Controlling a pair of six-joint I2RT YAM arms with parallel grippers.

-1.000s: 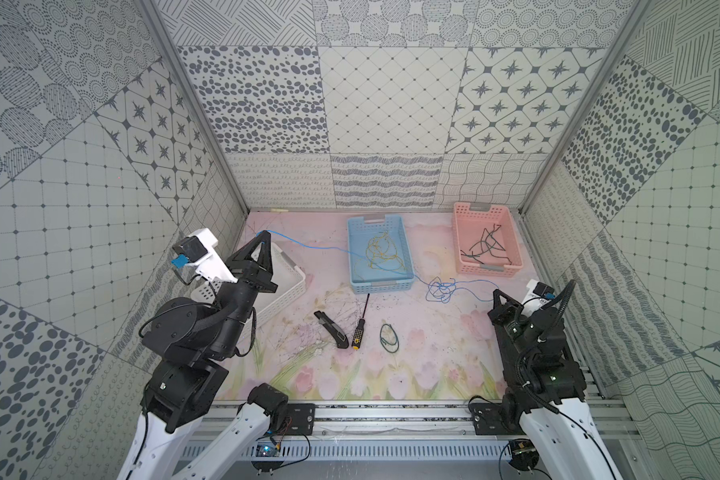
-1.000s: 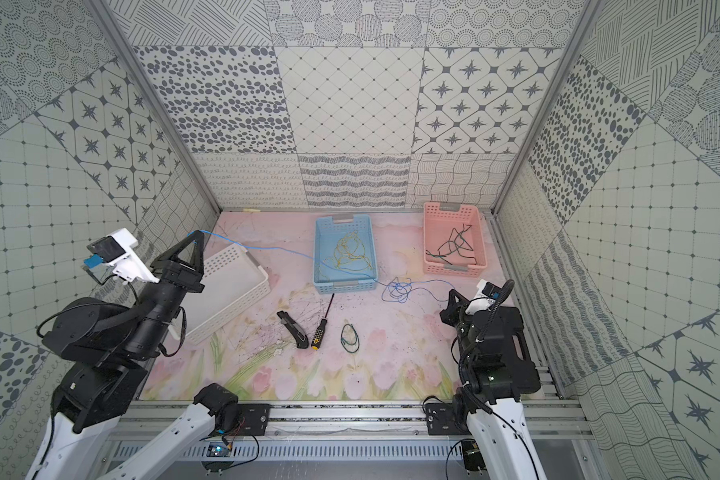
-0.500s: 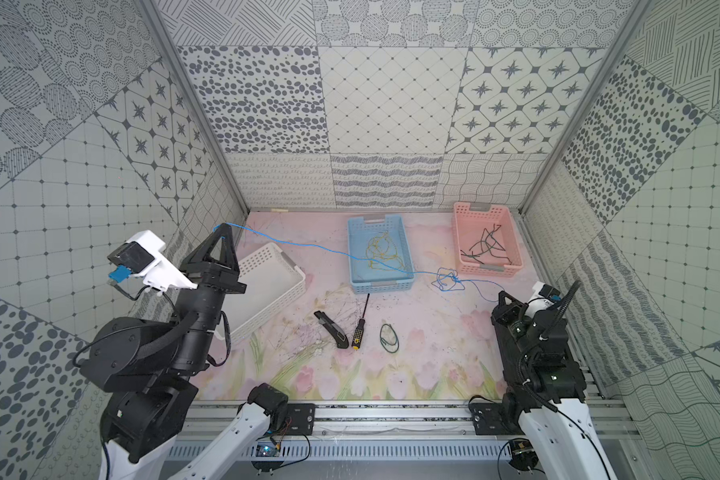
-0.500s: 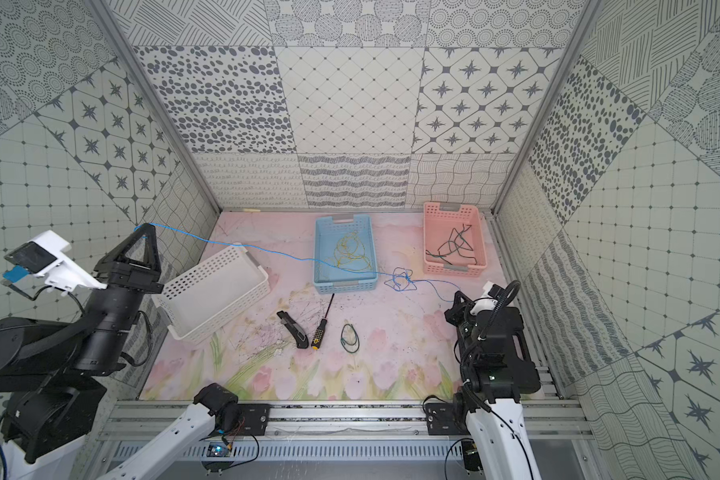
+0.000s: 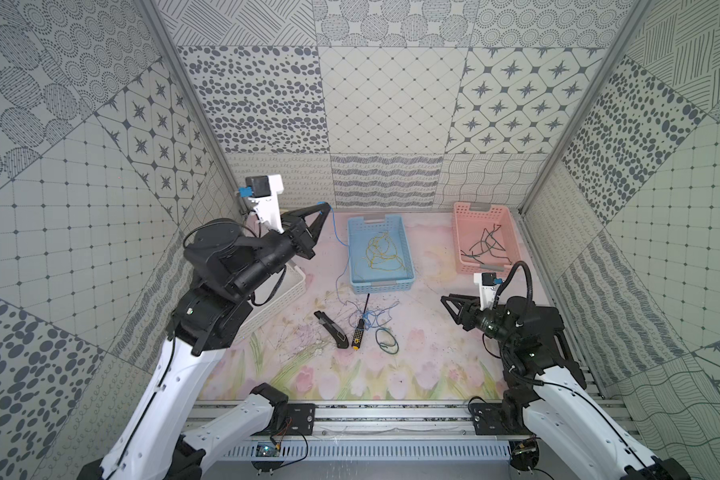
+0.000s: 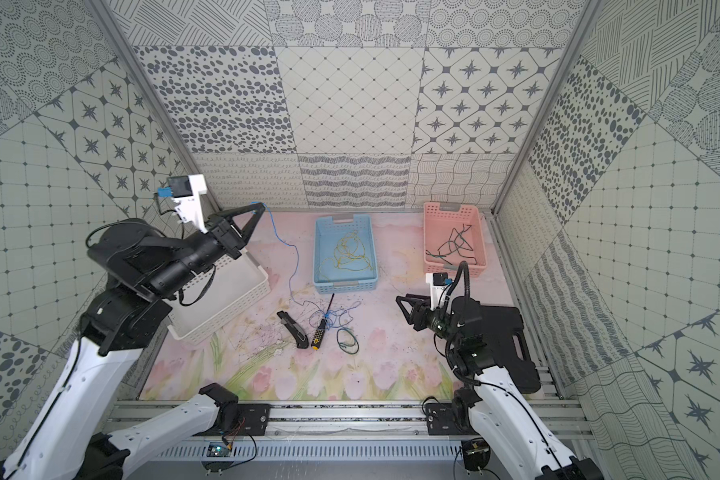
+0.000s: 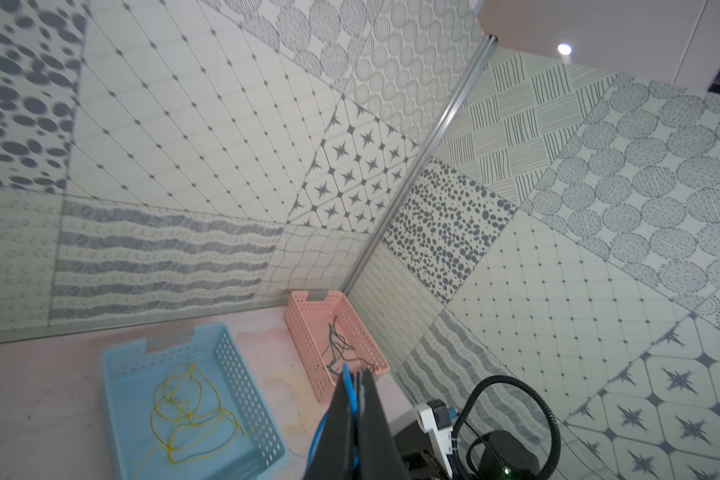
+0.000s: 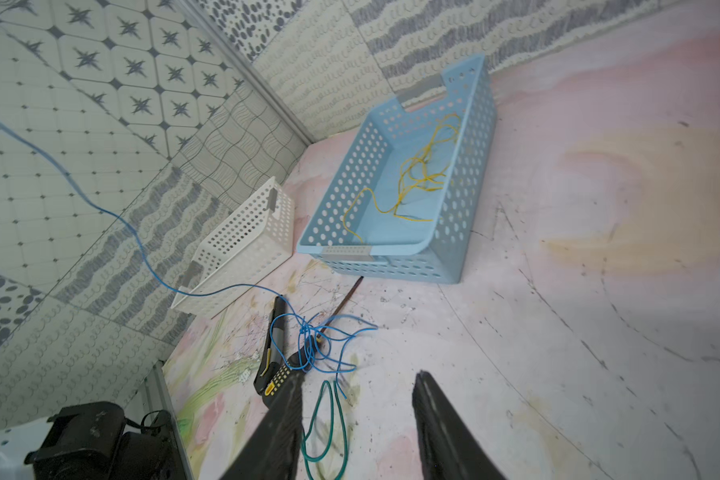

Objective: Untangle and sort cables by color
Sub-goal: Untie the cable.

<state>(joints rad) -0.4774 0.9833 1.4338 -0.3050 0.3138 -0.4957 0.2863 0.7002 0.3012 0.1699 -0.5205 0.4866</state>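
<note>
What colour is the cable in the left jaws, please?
Blue cable, clearest in the left wrist view.

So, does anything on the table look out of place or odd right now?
Yes. The blue cable, held in the jaws of the left gripper, ends in a tangle lying over the screwdriver and utility knife; pulling may drag them along. The white basket is turned askew.
</note>
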